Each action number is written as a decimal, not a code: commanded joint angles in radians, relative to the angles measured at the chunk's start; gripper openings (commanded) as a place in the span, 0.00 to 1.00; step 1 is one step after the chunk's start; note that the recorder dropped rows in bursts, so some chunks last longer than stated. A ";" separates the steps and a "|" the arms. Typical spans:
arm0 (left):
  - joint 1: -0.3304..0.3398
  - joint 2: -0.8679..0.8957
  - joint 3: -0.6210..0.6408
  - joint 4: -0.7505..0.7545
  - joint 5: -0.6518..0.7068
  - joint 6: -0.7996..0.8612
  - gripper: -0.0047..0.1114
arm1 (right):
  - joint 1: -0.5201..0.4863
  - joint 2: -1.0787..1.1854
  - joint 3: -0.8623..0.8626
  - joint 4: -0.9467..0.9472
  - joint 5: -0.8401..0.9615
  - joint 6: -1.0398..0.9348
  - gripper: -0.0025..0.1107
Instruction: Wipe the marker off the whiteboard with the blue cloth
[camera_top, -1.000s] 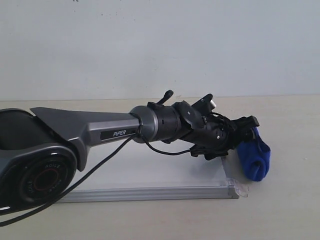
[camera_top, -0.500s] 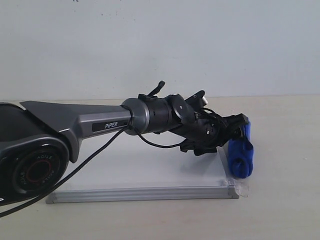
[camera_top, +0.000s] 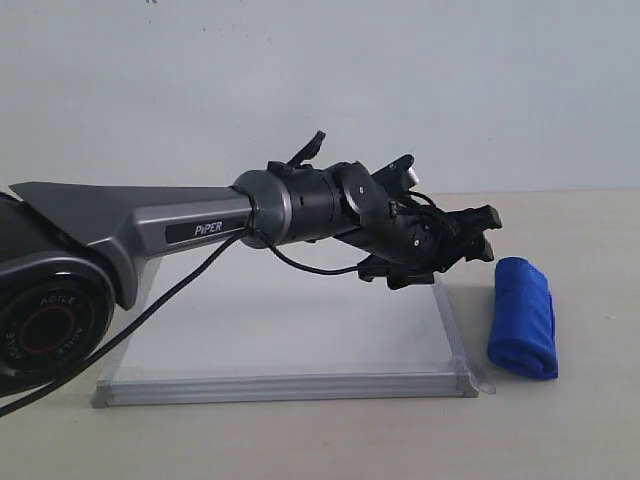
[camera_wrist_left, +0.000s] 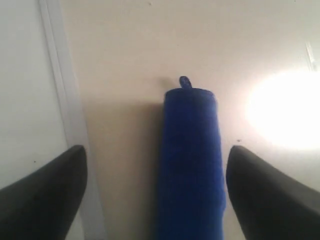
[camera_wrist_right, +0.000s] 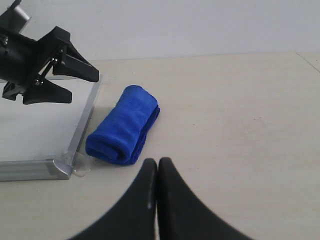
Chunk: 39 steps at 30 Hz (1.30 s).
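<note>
The blue cloth (camera_top: 523, 318), a rolled oblong, lies on the table just right of the whiteboard (camera_top: 300, 335). My left gripper (camera_top: 485, 235) hovers open above the board's right edge, up and left of the cloth, and holds nothing. Looking down from the left wrist, the blue cloth (camera_wrist_left: 192, 160) runs lengthwise between the two spread fingers (camera_wrist_left: 45, 195) and well below them, beside the whiteboard's frame (camera_wrist_left: 62, 100). My right gripper (camera_wrist_right: 157, 164) is shut and empty over bare table, near the blue cloth (camera_wrist_right: 122, 132). No marker line shows on the visible parts of the board.
The left arm (camera_top: 180, 235) stretches across over the whiteboard and hides much of its surface. A clear tape tab (camera_top: 485, 378) sticks out at the board's near right corner. A pale wall (camera_top: 320, 90) stands behind the table.
The cloth was up at the left gripper's fingers by the board's right edge. It now lies flat on the table, apart from the gripper, which has drawn up and to the left.
</note>
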 joint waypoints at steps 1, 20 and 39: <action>-0.003 -0.035 -0.003 0.024 0.007 0.000 0.66 | -0.008 -0.005 0.000 -0.008 -0.009 0.000 0.02; -0.081 -0.026 -0.001 0.281 0.060 0.044 0.66 | -0.008 -0.005 0.000 -0.008 -0.009 0.000 0.02; -0.111 0.028 -0.015 0.159 0.031 0.132 0.63 | -0.008 -0.005 0.000 -0.008 -0.009 0.000 0.02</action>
